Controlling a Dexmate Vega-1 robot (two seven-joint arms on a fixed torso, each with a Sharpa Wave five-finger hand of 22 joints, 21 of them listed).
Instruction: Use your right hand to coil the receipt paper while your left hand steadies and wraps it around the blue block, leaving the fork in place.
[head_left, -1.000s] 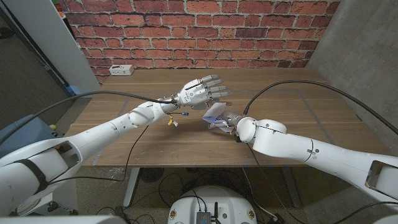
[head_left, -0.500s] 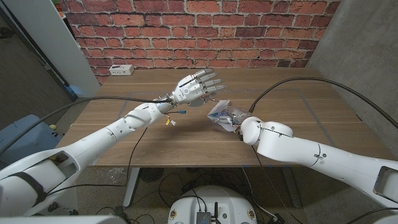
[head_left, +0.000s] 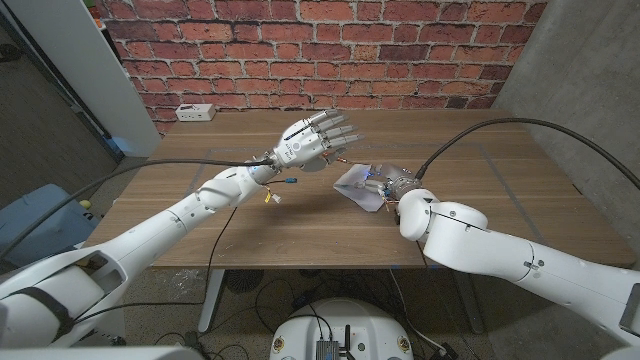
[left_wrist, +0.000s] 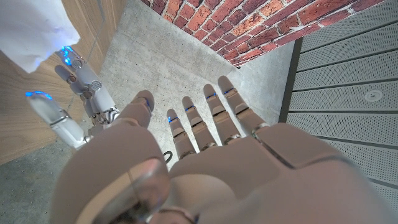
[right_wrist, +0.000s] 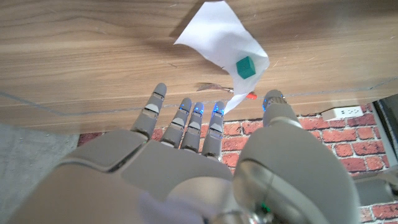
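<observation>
A white sheet of receipt paper (head_left: 356, 183) lies loose and partly folded on the wooden table (head_left: 480, 190) at mid-table. In the right wrist view a small teal-blue block (right_wrist: 245, 66) sits on the paper (right_wrist: 214, 34). A fork (right_wrist: 214, 88) with a red-tipped handle lies at the paper's edge. My right hand (head_left: 395, 189) stands beside the paper's right side, fingers (right_wrist: 186, 121) straight and apart, holding nothing. My left hand (head_left: 316, 140) hovers above the table left of the paper, fingers spread, empty. The left wrist view shows the right hand's fingertips (left_wrist: 71, 102) near the paper (left_wrist: 34, 25).
A white power strip (head_left: 195, 112) lies at the table's back left corner. Black cables (head_left: 190, 160) run along both arms over the table. A brick wall (head_left: 320, 50) stands behind. Bare wood spreads to the front and right.
My right hand has shifted to the right and let the paper settle on the table. My left hand has risen slightly and moved a little farther back.
</observation>
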